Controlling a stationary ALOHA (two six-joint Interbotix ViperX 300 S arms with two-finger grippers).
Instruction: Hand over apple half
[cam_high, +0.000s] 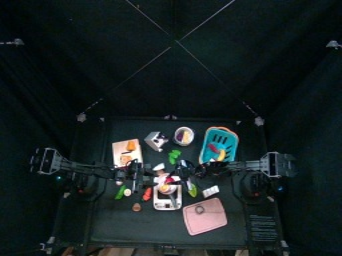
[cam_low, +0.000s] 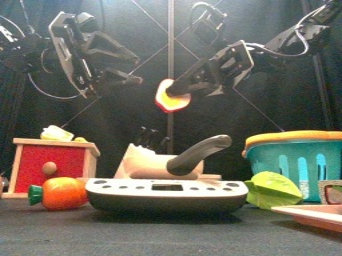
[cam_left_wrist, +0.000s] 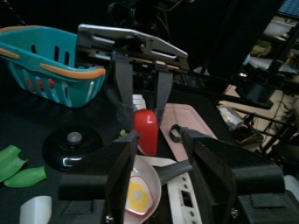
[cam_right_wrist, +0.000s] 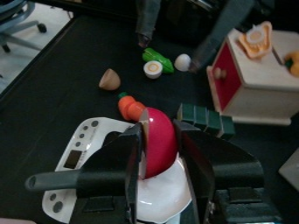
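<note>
Hanging in mid-air above the cluttered small black table (cam_low: 40, 235), the red-skinned apple half with its pale cut face (cam_low: 171, 96) sat clamped between the two black jaws of the right gripper (cam_low: 178, 92), which reached in from the right in the front view. The right wrist view showed the same fruit (cam_right_wrist: 159, 140) pinched edge-on between those jaws. The left gripper (cam_low: 123, 76) hung just beside it on the left, its jaws spread wide and not touching the fruit; in the left wrist view the apple (cam_left_wrist: 145, 131) appeared beyond them, held by the other arm.

Below, at the table's front, lay a white toy stove with a dark-handled pan on it (cam_low: 167, 190). A small orange carrot (cam_low: 62, 193) rested just beside its left end, near a red-and-wood toy box (cam_low: 54, 165). A teal plastic basket with an orange rim (cam_low: 297, 160) stood on the right, a green leaf-shaped toy (cam_low: 275, 188) in front of it. No writing or label could be read on any of these things.
</note>
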